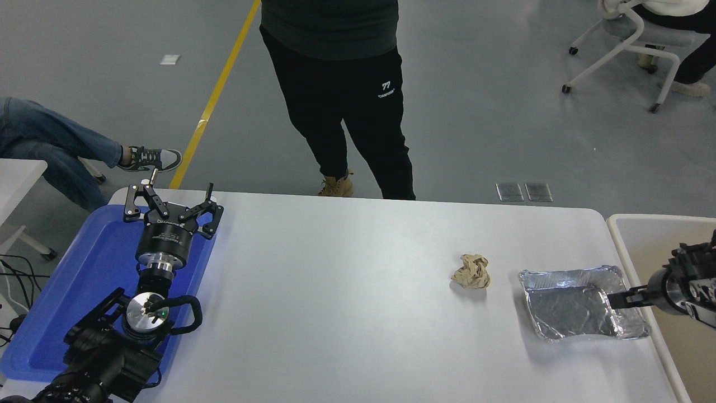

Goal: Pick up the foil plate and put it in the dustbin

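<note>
The foil plate (pixel 565 308) lies flat near the table's right edge, a shiny silver crinkled tray. Right of the table stands the dustbin (pixel 620 240), with a pale rim and beige inside. My right gripper (pixel 618 299) comes in from the right edge across the bin's rim, its tip low over the plate's right wall. Whether it is open or shut does not show. My left gripper (pixel 170 204) is parked open and empty at the lower left, above the blue tray.
A crumpled tan paper ball (pixel 471 271) sits just left of the foil plate. The flat blue tray (pixel 67 302) covers the table's left end. A person (pixel 341 95) stands at the far edge; another person's legs (pixel 50 151) show at left.
</note>
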{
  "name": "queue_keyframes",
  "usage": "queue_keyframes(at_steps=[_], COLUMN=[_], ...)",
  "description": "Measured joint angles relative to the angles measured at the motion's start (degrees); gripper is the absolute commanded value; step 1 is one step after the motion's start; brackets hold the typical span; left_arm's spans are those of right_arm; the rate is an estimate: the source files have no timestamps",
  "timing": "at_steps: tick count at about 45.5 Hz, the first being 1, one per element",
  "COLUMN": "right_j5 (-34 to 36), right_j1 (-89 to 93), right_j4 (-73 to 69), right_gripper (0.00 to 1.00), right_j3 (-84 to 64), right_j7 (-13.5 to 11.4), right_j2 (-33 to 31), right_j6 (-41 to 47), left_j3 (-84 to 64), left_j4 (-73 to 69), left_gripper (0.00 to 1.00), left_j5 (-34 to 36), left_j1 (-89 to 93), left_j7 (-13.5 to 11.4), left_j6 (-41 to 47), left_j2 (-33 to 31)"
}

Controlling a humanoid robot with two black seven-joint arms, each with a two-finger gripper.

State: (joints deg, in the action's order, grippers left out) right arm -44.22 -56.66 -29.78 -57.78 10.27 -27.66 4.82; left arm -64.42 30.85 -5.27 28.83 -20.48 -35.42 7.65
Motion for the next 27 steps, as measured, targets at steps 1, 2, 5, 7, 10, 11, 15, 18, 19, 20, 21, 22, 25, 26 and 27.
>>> queue_keyframes(at_steps=[1, 2, 5, 7, 10, 11, 15, 18, 19, 20, 21, 22, 25, 26, 27], right_j5=[0.04, 0.06, 0.12, 0.14, 0.18, 0.19, 0.22, 0.23, 0.24, 0.24, 0.24, 0.24, 0.24, 0.24, 0.23], right_j1=[0.48, 0.79, 1.76, 2.21, 2.93, 3.19, 3.82, 4.16, 4.23, 4.33, 4.4, 4.46, 4.62, 4.67, 4.72], right_j4=[0.45, 0.71, 1.49, 1.77, 2.21, 2.37, 2.71, 2.94, 2.97, 3.0, 3.02, 3.04, 3.12, 3.12, 3.13], right_gripper=[0.98, 0.98, 0.98, 0.97, 0.94, 0.94, 0.89, 0.75, 0.71, 0.67, 0.63, 0.58, 0.41, 0.37, 0.35], right_j3=[0.22, 0.37, 1.21, 1.66, 2.44, 2.71, 3.31, 3.65, 3.72, 3.82, 3.88, 3.93, 4.11, 4.15, 4.2], right_j7=[0.01, 0.0, 0.01, 0.0, 0.01, 0.01, 0.01, 0.01, 0.01, 0.01, 0.01, 0.01, 0.05, 0.06, 0.06], right_j2=[0.14, 0.22, 0.48, 0.56, 0.73, 0.77, 0.91, 1.0, 1.03, 1.06, 1.08, 1.1, 1.15, 1.16, 1.18], right_j6=[-0.27, -0.43, -0.91, -1.06, -1.32, -1.41, -1.6, -1.73, -1.77, -1.82, -1.84, -1.86, -1.92, -1.93, -1.94], left_j3=[0.0, 0.0, 0.0, 0.0, -0.01, -0.01, -0.01, -0.01, -0.01, -0.01, -0.01, -0.01, -0.01, -0.01, -0.01], left_j4=[0.0, 0.0, 0.0, 0.0, 0.0, 0.0, 0.0, 0.0, 0.0, 0.0, 0.0, 0.0, 0.0, 0.0, 0.0], left_gripper=[1.0, 1.0, 1.0, 1.0, 1.0, 1.0, 1.0, 1.0, 1.0, 1.0, 1.0, 1.0, 1.0, 1.0, 1.0], left_j5=[0.0, -0.01, 0.0, -0.01, 0.0, -0.01, 0.0, 0.0, 0.0, 0.0, 0.0, 0.0, 0.0, 0.0, 0.0], left_j1=[0.0, 0.0, 0.0, 0.0, 0.0, 0.0, 0.0, 0.0, 0.0, 0.0, 0.0, 0.0, 0.0, 0.0, 0.0], left_j7=[0.0, 0.0, 0.0, 0.0, 0.0, 0.0, 0.0, 0.0, 0.0, 0.0, 0.0, 0.0, 0.0, 0.0, 0.0], left_j6=[0.0, 0.0, 0.0, 0.0, 0.0, 0.0, 0.0, 0.0, 0.0, 0.0, 0.0, 0.0, 0.0, 0.0, 0.0], left_j2=[0.0, 0.0, 0.0, 0.0, 0.0, 0.0, 0.0, 0.0, 0.0, 0.0, 0.0, 0.0, 0.0, 0.0, 0.0])
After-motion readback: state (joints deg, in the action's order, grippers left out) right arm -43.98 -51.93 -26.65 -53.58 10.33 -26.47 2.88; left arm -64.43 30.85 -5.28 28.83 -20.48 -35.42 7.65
